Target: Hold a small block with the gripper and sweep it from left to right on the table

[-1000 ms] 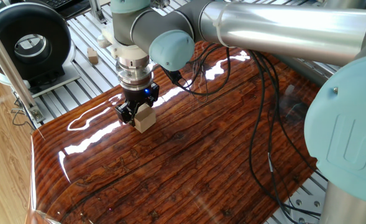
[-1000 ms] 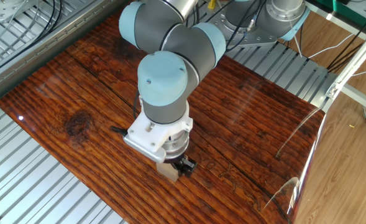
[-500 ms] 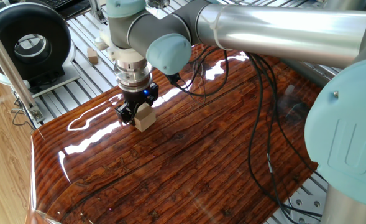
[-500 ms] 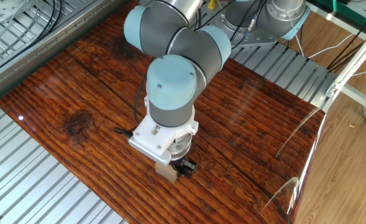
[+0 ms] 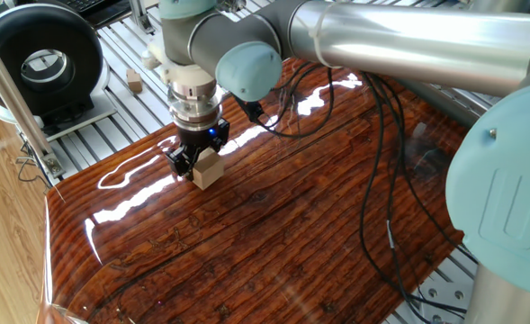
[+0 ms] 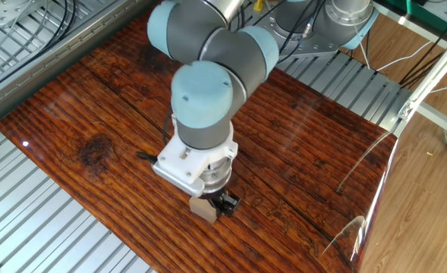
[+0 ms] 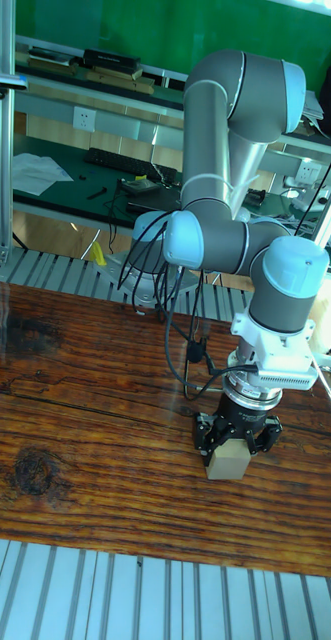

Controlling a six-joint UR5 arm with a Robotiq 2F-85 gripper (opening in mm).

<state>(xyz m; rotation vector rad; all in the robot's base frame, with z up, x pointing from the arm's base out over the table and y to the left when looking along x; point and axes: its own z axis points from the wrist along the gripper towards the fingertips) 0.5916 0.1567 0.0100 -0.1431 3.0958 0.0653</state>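
A pale beige small block (image 5: 208,168) rests on the glossy reddish-brown table (image 5: 273,234), held between the black fingers of my gripper (image 5: 198,164), which is shut on it. In the other fixed view the small block (image 6: 204,209) peeks out under the wrist near the table's (image 6: 94,106) front edge, with the gripper (image 6: 214,205) mostly hidden by the arm. The tall fixed view shows the gripper (image 7: 232,447) pointing straight down on the small block (image 7: 228,462), at the right part of the table (image 7: 85,440).
A tinier brownish block (image 5: 135,83) lies on the ribbed aluminium slats (image 5: 94,135) beyond the table. A black round device (image 5: 40,58) stands at the back left. Cables (image 5: 381,162) hang from the arm over the table.
The wrist and upper arm shifted slightly back and forth; the block and gripper stay at almost the same spot on the table, still held.
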